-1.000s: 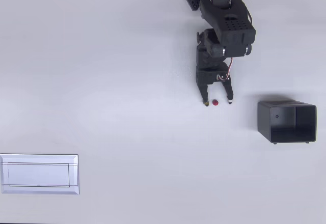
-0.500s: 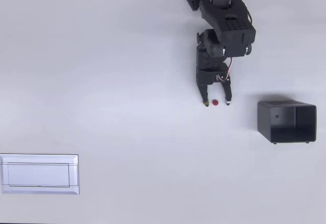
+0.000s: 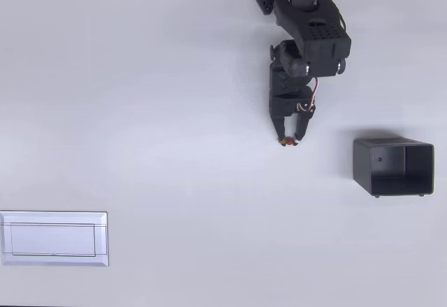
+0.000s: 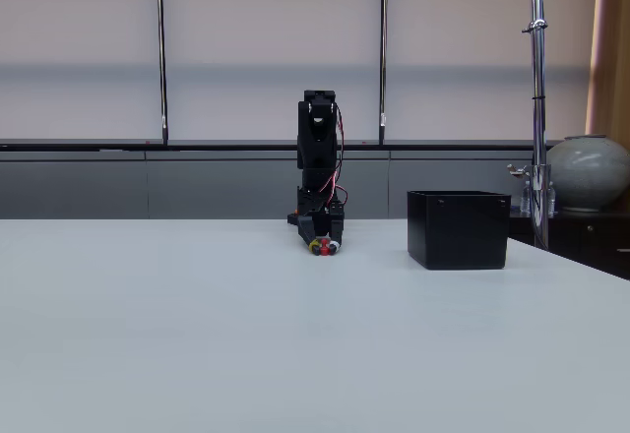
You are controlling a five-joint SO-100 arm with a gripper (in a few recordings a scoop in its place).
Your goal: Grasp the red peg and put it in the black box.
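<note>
pinching the red peg [image 3: 290,141] between its two fingertips, the gripper [image 3: 290,140] stood low on the white table [image 3: 174,111], with the jaws closed almost fully and only the peg between them. in the fixed view the peg [image 4: 323,249] showed as a small red spot at the tips, just at the table surface, so it was judged as held but not yet lifted. to do this step well, i think the grip should be kept firm and the peg raised straight up first, high enough to pass over the thin wall of the black box [image 3: 392,166] before moving sideways, because such a tiny round piece could slip or roll out easily. the box stood well apart, to the right of the gripper in the overhead view, with its open side showing an empty inside. the peg looked dark red, round, and much smaller than the box. a flat white tray [image 3: 54,238] lay far away at the lower left.
</note>
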